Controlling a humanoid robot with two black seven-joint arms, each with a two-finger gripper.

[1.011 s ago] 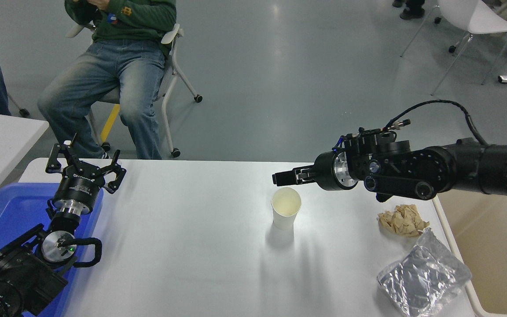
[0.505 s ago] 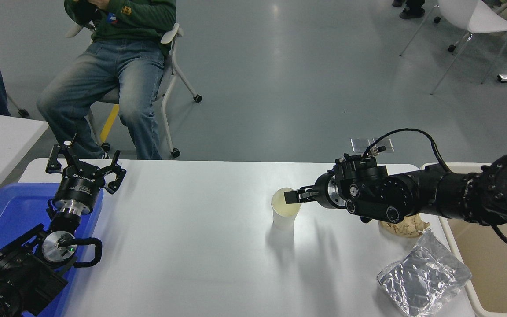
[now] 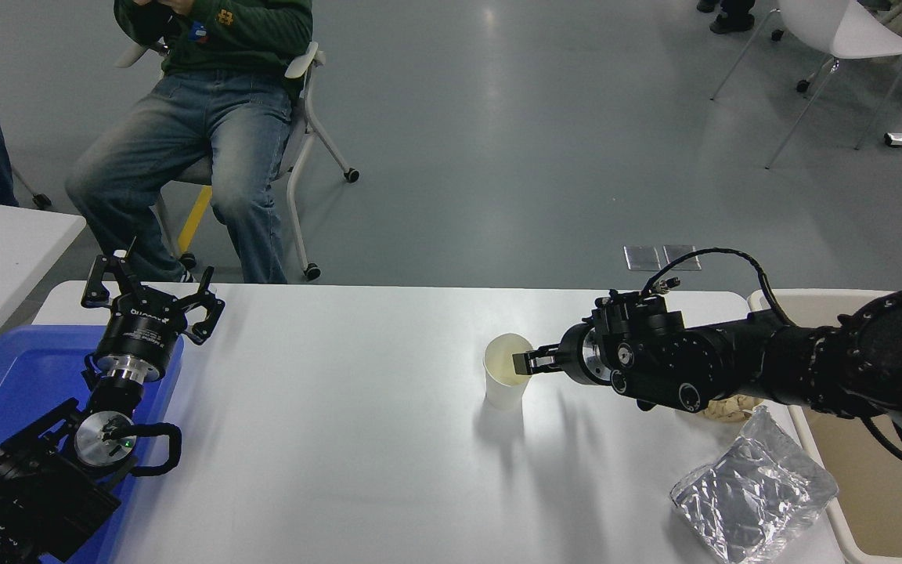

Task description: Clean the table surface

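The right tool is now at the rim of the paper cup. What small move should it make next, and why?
Probably close the right tool on the wall of the paper cup. Its tip already sits at the cup's right rim, one finger seemingly inside, and the cup stands upright on the table surface. Whether it has already closed is unclear. The bin at the table's right edge looks like the destination.

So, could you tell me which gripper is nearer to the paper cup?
The right one. The right gripper is at the paper cup, its fingertips at the rim. The left gripper sits far off, parked over the blue tray.
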